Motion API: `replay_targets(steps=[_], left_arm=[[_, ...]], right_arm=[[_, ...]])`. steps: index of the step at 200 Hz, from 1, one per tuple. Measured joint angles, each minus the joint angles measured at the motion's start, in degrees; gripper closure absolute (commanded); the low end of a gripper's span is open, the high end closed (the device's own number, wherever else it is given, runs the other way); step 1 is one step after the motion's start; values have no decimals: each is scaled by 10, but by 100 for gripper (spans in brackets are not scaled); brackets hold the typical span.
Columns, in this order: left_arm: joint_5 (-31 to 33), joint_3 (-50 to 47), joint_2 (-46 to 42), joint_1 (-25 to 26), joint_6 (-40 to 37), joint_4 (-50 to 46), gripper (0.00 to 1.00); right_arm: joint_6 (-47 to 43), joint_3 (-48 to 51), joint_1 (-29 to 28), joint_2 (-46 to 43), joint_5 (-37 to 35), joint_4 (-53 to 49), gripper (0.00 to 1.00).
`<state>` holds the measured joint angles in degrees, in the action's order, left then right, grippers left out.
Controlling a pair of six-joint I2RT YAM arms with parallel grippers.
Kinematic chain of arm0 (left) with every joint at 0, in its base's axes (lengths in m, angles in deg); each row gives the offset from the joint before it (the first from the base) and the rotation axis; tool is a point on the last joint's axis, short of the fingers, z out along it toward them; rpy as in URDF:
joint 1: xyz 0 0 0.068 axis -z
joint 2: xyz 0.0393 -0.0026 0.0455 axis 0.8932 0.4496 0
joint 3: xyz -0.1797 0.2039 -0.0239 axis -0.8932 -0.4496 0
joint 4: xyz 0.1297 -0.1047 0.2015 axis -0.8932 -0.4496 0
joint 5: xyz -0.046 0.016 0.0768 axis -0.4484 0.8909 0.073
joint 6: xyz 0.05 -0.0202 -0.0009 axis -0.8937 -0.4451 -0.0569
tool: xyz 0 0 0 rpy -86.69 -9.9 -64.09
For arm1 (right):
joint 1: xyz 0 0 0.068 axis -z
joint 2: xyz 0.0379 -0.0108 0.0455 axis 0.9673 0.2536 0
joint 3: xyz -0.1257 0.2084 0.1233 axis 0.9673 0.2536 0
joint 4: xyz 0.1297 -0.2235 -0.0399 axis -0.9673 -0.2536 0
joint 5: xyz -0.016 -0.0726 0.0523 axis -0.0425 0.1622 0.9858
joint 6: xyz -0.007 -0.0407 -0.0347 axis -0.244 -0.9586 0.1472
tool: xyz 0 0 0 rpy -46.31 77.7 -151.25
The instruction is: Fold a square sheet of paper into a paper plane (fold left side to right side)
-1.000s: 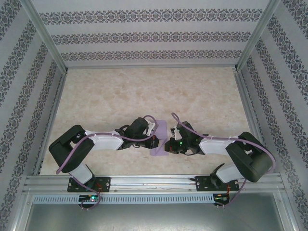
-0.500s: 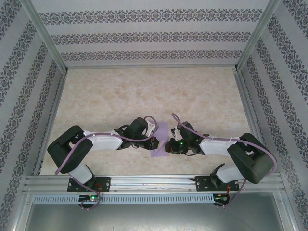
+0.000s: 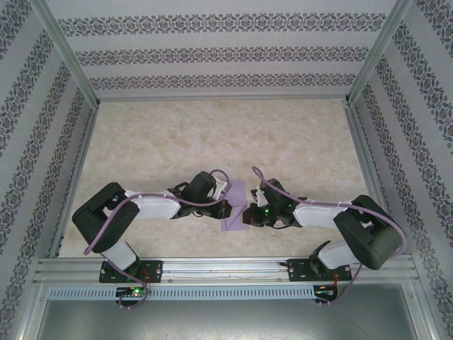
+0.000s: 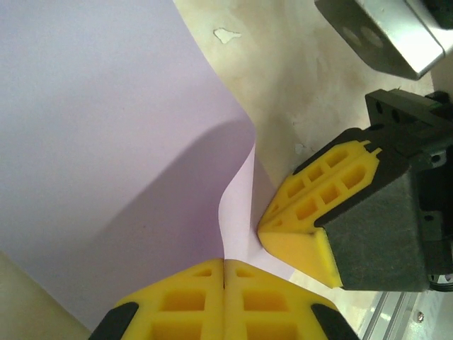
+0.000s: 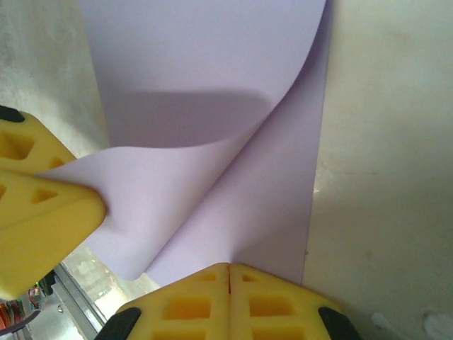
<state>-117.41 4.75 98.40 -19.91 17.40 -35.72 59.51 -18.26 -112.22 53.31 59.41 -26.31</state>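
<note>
- Left gripper (image 3: 228, 207): located over the near centre of the table (image 3: 212, 134), arm reaching in from the left. In the left wrist view its yellow fingers (image 4: 177, 304) stand pressed together with no gap. A raised edge of the square sheet of paper (image 4: 106, 142) runs straight down into the seam between them.
- Right gripper (image 3: 245, 214): located just beside the left gripper, facing it from the right. In the right wrist view its yellow fingers (image 5: 276, 304) are also fully closed. Their tips meet the near edge of the sheet where the curl begins.
- Whether the right gripper pinches the paper or merely rests on it cannot be determined.
- Square sheet of paper (image 3: 237, 193): lavender and unmarked, lying on the table between the two grippers, near the front rail (image 3: 226, 269).
- Sheet condition, right wrist view: one part lies flat on the table along the right. The other part (image 5: 212, 71) is lifted and rolled over in a soft curve without a sharp crease.
- The lifted flap ends at the tip of the left gripper (image 5: 99, 205), which enters that view from the left.
- Left wrist view: the right gripper (image 4: 263, 230) sits with its closed tip touching the flat layer of the sheet, close to the left gripper (image 4: 224, 263).
- Table surface: pale, marble-patterned, bare beyond the sheet.
- Enclosure: patterned wallpaper panels (image 3: 212, 53) on three sides.
</note>
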Motion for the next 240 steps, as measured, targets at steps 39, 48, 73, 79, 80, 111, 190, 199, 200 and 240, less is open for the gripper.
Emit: replay_targets(steps=[39,48,73,79,80,111,190,199,200,240], left_arm=[[-11,-4,0,-4,0,21,98],[-13,-5,0,-5,0,21,98],[-12,-6,0,-9,-3,21,98],[-12,-6,0,-11,-5,20,98],[-12,-6,0,-11,-5,20,98],[-10,-6,0,-16,-15,16,98],[-8,-5,26,-23,-32,8,98],[-8,-5,30,-23,-33,5,98],[-8,-5,30,-23,-33,5,98],[-8,-2,33,-26,-39,1,98]], right_arm=[[-2,-1,0,0,0,-2,100],[-2,-1,0,0,0,-2,100],[-5,-1,0,0,0,-3,100],[-6,-2,0,0,0,-4,100],[-6,-2,0,0,0,-4,100],[-8,-2,0,0,0,-4,100],[-9,-2,0,0,0,-4,100],[-8,-2,0,0,0,-4,100],[-9,-2,0,0,0,-4,100],[-8,-2,0,0,0,-4,100]])
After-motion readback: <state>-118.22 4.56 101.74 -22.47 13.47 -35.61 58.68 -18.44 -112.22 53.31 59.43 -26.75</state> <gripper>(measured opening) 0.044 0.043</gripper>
